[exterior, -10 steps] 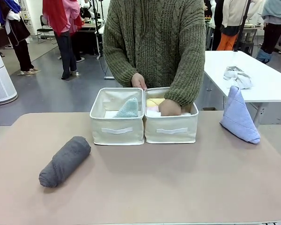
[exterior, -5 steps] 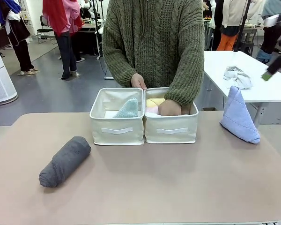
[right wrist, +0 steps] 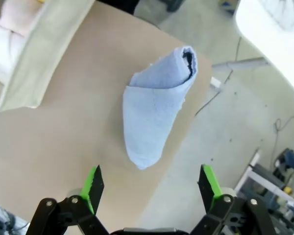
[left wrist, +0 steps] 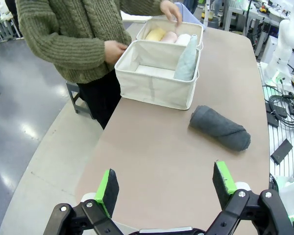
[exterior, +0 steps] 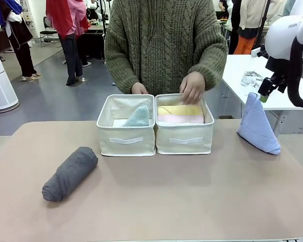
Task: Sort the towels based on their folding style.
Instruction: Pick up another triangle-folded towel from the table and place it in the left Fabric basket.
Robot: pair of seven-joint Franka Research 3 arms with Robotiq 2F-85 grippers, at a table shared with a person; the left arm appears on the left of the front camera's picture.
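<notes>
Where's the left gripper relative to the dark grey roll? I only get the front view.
Observer: The left gripper hovers over the table near its end, jaws open and empty. The dark grey roll lies ahead of it, untouched.
Operator: Right jaws lined up on the light blue cone?
Observer: The right gripper looks down at it with jaws open. The cone is centred between them but clear of both.
Operator: How many rolls in the bin under the person's hand?
Observer: Three, side by side: yellow roll, pale pink roll, white roll.
</notes>
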